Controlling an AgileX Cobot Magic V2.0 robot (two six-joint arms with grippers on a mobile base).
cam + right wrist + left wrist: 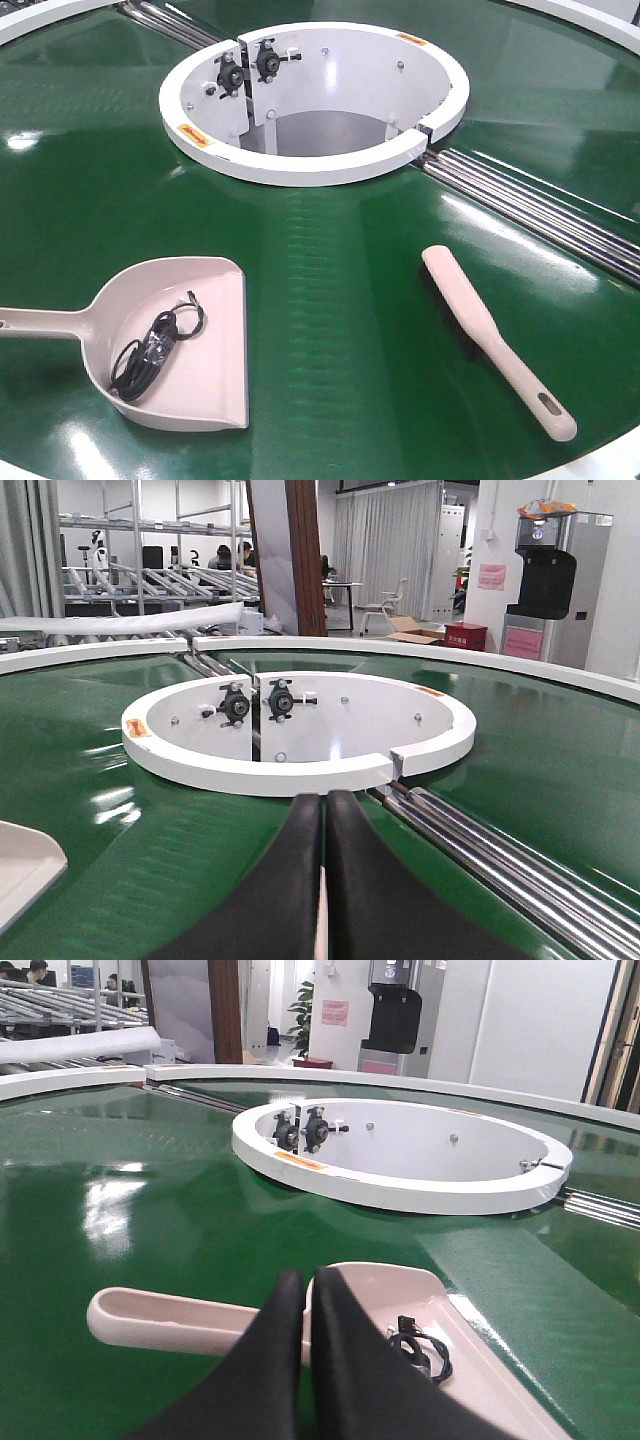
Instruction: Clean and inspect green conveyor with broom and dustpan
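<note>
So the green conveyor is this huge glossy belt curving round a white ring hub, with silver rails running out from the hub's right side. Both tools are just lying on the belt, nobody's got hold of either one

The left gripper has its black fingers pressed together, nothing between them as far as I can see. The dustpan sits right under and just beyond those fingertips, its long handle sticking out to the gripper's left and the scoop spreading out to its right. There's a little tangle of black cable lying inside the scoop, looks like a small cord or clip thing, too small to say exactly

The right gripper is closed up too, fingers touching, empty. From its own camera you get the hub straight ahead of it, the rails just off to its right, and a corner of the dustpan far off to its left. The broom shows there only as a thin pale-pink sliver behind the fingers; the front view has it flat on the belt right of the dustpan and well apart from it, head toward the hub, slotted handle end toward the near edge
</note>
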